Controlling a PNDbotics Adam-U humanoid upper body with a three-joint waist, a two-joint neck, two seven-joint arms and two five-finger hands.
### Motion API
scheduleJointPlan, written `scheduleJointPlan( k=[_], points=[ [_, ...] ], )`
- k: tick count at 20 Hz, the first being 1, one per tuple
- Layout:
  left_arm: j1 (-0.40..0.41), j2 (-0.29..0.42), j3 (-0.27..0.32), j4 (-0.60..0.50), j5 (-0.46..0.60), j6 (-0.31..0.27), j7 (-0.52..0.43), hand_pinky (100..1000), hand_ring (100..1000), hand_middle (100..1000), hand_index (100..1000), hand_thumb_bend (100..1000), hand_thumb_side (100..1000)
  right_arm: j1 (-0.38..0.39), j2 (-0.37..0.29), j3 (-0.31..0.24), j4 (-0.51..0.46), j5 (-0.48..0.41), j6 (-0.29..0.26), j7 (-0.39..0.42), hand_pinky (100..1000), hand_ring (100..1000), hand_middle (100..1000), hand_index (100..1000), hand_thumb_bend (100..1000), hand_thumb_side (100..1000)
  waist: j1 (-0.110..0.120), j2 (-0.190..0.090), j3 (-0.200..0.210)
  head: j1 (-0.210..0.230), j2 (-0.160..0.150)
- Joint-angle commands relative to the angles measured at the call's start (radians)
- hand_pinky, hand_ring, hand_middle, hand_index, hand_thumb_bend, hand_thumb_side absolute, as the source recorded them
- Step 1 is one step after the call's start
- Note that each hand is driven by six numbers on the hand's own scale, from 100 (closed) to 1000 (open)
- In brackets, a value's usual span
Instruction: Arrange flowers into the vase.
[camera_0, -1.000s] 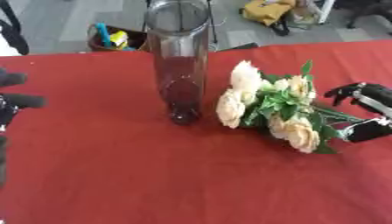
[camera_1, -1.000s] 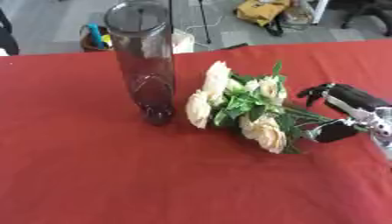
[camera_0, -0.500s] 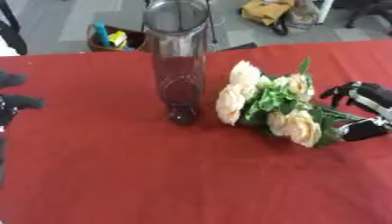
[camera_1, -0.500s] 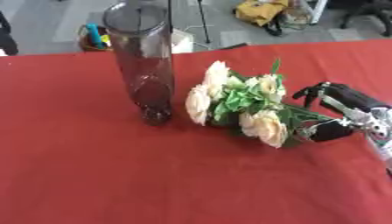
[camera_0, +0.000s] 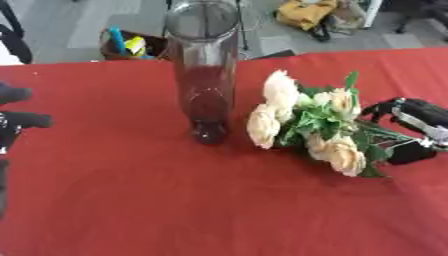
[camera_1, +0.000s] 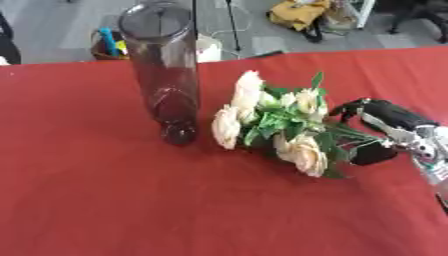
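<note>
1. One tall glass vase (camera_0: 207, 75) is standing upright on the red table (camera_0: 131, 200), empty of flowers.
2. One bunch of flowers (camera_1: 276, 125) is lying just to the right of the vase, apart from it, with about five cream blooms and green leaves; the heads are pointing toward the vase and the stems toward the right.
3. The right hand (camera_1: 385, 131) is reaching in from the right edge, its fingers and thumb open round the stem end of the bunch, not yet holding it.
4. The left hand (camera_0: 17, 120) is showing only partly at the left edge, well apart from the vase; I cannot tell how far it is opened.
5. Beyond the far edge of the table, a bin of coloured things (camera_0: 127, 45) and a yellow bag (camera_1: 302, 11) are sitting on the floor.
6. Compared with a second ago, the vase is standing in the same spot, and the bunch is sitting in nearly the same place, the right hand still open around its stems.
</note>
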Motion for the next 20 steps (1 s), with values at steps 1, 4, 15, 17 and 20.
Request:
scheduleJointPlan(
  k=[1, 4, 15, 17, 20],
  points=[
    [-0.012, 0.007, -0.008, -0.018, -0.003, -0.001, -0.005, 719, 610, 729, 851, 108, 1000, -0.018, -0.031, -0.009, -0.012, 0.01, 0.004, 0.013, 710, 814, 636, 867, 330, 356, -0.004, -0.018, 0.002, -0.003, -0.006],
    [-0.013, 0.006, -0.009, -0.018, -0.003, 0.0, -0.007, 719, 610, 729, 851, 108, 1000, -0.022, -0.03, -0.009, -0.01, 0.012, 0.008, 0.012, 672, 786, 611, 855, 337, 356, -0.005, -0.018, 0.005, -0.005, -0.008],
    [-0.015, 0.005, -0.01, -0.018, -0.003, 0.0, -0.012, 719, 609, 727, 851, 108, 1000, -0.029, -0.026, 0.005, -0.009, 0.038, 0.01, -0.041, 445, 584, 383, 616, 308, 362, -0.005, -0.013, 0.013, -0.016, -0.01],
    [-0.015, 0.005, -0.01, -0.018, -0.003, 0.0, -0.012, 720, 610, 727, 851, 108, 1000, -0.03, -0.025, 0.006, -0.007, 0.038, 0.011, -0.058, 411, 542, 325, 525, 283, 375, -0.006, -0.012, 0.013, -0.017, -0.011],
    [-0.015, 0.004, -0.011, -0.018, -0.004, 0.001, -0.014, 719, 611, 727, 851, 108, 1000, -0.035, -0.023, 0.006, 0.001, 0.034, 0.015, -0.085, 382, 514, 248, 468, 226, 413, -0.008, -0.011, 0.014, -0.017, -0.013]
  ],
)
